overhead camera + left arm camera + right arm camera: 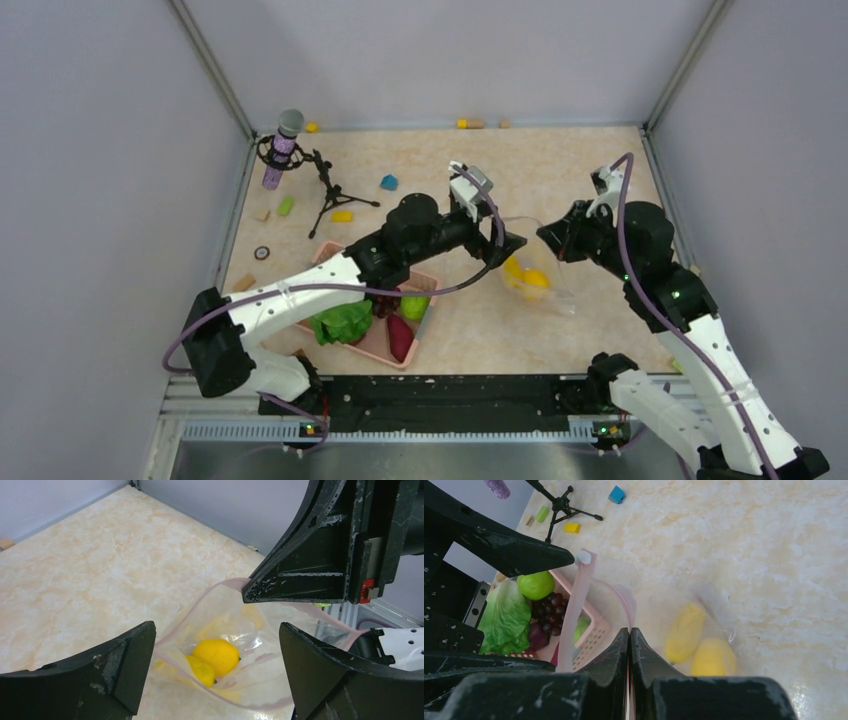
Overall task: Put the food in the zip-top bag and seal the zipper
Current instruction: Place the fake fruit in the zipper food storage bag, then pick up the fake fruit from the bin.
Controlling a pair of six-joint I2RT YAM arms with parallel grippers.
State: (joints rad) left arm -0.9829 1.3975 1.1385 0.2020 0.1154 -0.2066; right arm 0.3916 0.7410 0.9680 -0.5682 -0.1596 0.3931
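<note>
Zip-top bag (535,272) is lying just right of centre in the overhead view, its mouth lifted, with a yellow lemon (216,655) and a second yellow fruit (199,671) resting inside. My right gripper (630,642) is pinching the rim by the pink zipper (573,611), jaws pressed together. My left gripper (508,243) is hovering at the mouth, fingers spread wide and holding nothing.

I am judging that a single pinch may let the thin plastic sag shut or slip, and that my left fingertip beside the zipper could snag it.

Left of centre, the pink basket (378,345) is holding lettuce (343,322), a green fruit (414,306), grapes (549,611) and a sweet potato (400,340), with my left arm reaching across it. A tripod (325,192) and a blue block (389,182) are sitting upper left, well apart.
</note>
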